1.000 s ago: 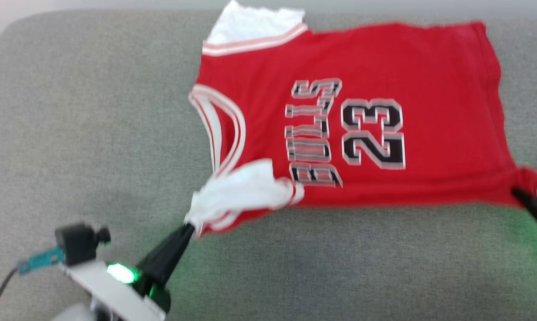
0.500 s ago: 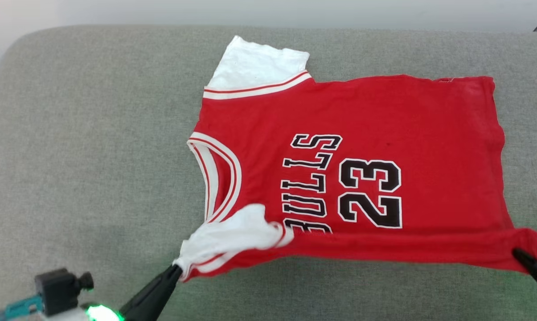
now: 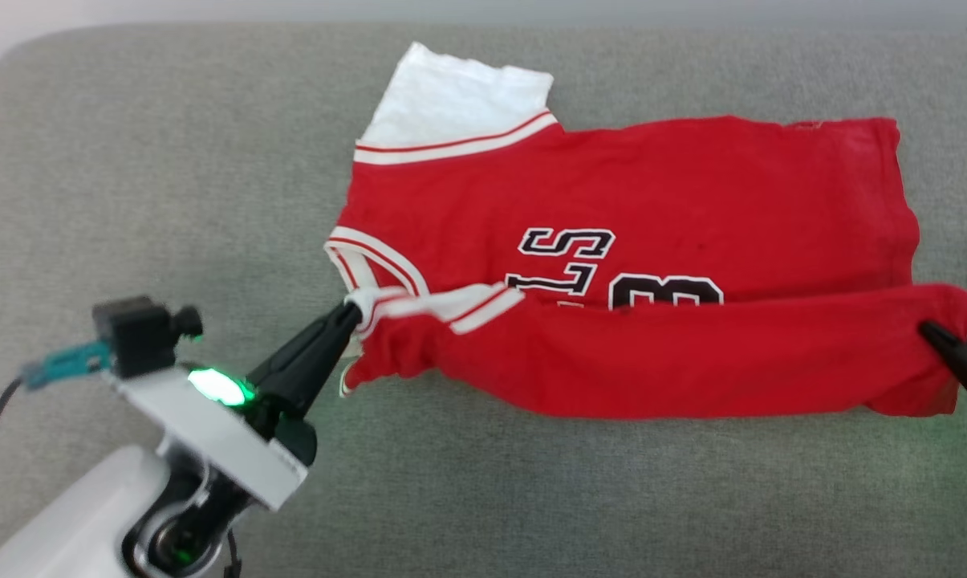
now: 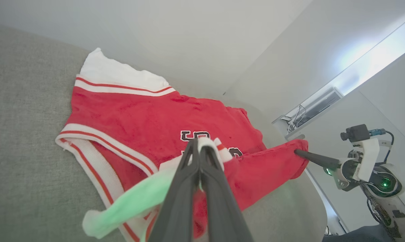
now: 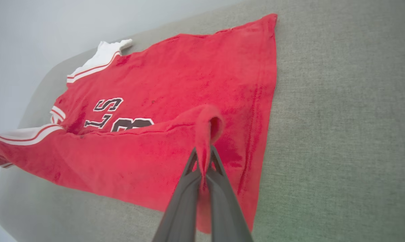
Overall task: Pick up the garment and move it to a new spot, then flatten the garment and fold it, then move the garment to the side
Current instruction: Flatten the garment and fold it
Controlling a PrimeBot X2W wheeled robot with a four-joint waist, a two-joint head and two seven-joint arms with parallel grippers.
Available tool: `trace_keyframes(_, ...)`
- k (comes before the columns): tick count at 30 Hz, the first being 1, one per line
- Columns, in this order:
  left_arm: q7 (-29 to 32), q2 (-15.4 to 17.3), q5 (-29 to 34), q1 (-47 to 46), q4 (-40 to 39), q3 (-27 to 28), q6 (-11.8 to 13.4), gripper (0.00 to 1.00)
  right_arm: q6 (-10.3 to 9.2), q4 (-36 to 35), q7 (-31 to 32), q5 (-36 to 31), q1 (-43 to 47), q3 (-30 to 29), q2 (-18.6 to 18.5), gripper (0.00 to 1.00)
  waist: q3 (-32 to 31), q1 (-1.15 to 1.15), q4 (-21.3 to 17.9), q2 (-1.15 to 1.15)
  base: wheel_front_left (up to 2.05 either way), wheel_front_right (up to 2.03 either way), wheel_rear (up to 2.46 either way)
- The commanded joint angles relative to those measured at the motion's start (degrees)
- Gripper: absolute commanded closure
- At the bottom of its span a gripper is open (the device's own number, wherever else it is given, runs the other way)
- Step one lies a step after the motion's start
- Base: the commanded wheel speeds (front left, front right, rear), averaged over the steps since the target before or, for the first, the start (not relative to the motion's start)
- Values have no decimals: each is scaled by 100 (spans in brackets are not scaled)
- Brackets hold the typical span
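Note:
The garment [image 3: 676, 193], a red jersey with white sleeves and black lettering, lies spread on the grey cushion [image 3: 154, 185], collar to the left. Its near long edge is lifted and folded over the lower half, hiding most of the number. My left gripper [image 3: 353, 309] is shut on the garment's near white sleeve. My right gripper [image 3: 926, 329] is shut on the near hem corner. In the left wrist view the left gripper [image 4: 198, 143] pinches the white sleeve of the garment [image 4: 128, 114]. In the right wrist view the right gripper [image 5: 203, 153] pinches a red fold of the garment [image 5: 202, 74].
The grey cushion stretches wide to the left and along the near side [image 3: 531, 498]. A pale wall [image 4: 189, 40] stands behind the cushion. The right arm's wrist and camera [image 4: 360, 158] show at the right of the left wrist view.
Both grippers have carried the near edge of the garment up and away from me, folding it over the lower lettering and number. The head camera has also shifted.

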Motion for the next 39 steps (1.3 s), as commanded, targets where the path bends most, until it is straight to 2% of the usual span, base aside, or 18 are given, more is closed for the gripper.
trace_keyframes(1, 57, -55, 0, -146, 196, -80, 11, 100, -9, 89, 33, -75, -167, 9, 37, 100, 132, 0, -76, 0, 0, 0, 0)
trace_keyframes(3, 136, -73, 161, -336, 554, -245, 11, 100, -9, 265, 33, -148, -387, 129, 92, 100, 224, 0, -140, 0, 0, 0, 0)
trace_keyframes(6, 95, -283, 103, -564, 1081, -375, 11, 100, -9, 632, -40, -290, -617, 253, 160, 100, 338, 0, -183, 0, 0, 0, 0)
trace_keyframes(11, 113, -440, 228, -871, 1804, -707, 11, 100, -9, 1263, -315, -621, -841, 536, 128, 100, 548, 0, -231, 0, 0, 0, 0)
trace_keyframes(17, 102, -497, 440, -1105, 2601, -1138, 22, 100, -12, 1751, -698, -687, -1001, 863, 160, 100, 679, 0, -256, 0, 0, 0, 0)
trace_keyframes(18, 89, -517, 450, -1128, 2660, -1199, 23, 88, -12, 1791, -746, -710, -1026, 930, 135, 100, 680, 0, -262, 0, 0, 0, 0)
trace_keyframes(19, 47, -522, 437, -1158, 2678, -1245, 23, 59, -13, 1807, -820, -717, -1057, 1001, 109, 91, 663, 0, -267, 0, 0, 0, 0)
trace_keyframes(20, -11, -493, 461, -1201, 2693, -1276, 22, 29, -13, 1796, -905, -720, -1079, 1056, 77, 63, 630, 0, -269, 0, 0, 0, 0)
trace_keyframes(21, -66, -445, 492, -1234, 2692, -1308, 22, 0, -12, 1774, -994, -716, -1079, 1107, 37, 8, 585, 0, -267, 0, 0, 0, 0)
trace_keyframes(22, -98, -387, 489, -1262, 2671, -1342, 22, 0, -11, 1740, -1077, -700, -1077, 1161, 1, 0, 527, 0, -266, 0, 0, 0, 0)
trace_keyframes(26, -69, -63, 531, -1391, 2440, -1468, 18, 0, -10, 1555, -1367, -593, -978, 1213, -131, 0, 229, 0, -239, 0, 0, 0, 0)
trace_keyframes(30, 375, 390, 597, -1587, 2048, -1559, 64, 0, -9, 1385, -1546, -526, -850, 1094, -229, 0, -71, 0, -190, 0, 0, 0, 0)
trace_keyframes(36, 1757, 928, 229, -1938, 1059, -1593, 705, 0, -9, 1283, -1618, -434, -764, 996, -288, 0, -262, 0, -193, 0, 0, 0, 0)
trace_keyframes(39, 2469, 1084, 12, -2074, 500, -1666, 980, 0, -9, 1256, -1630, -446, -756, 1045, -266, 0, -264, 0, -246, 0, 0, 0, 0)
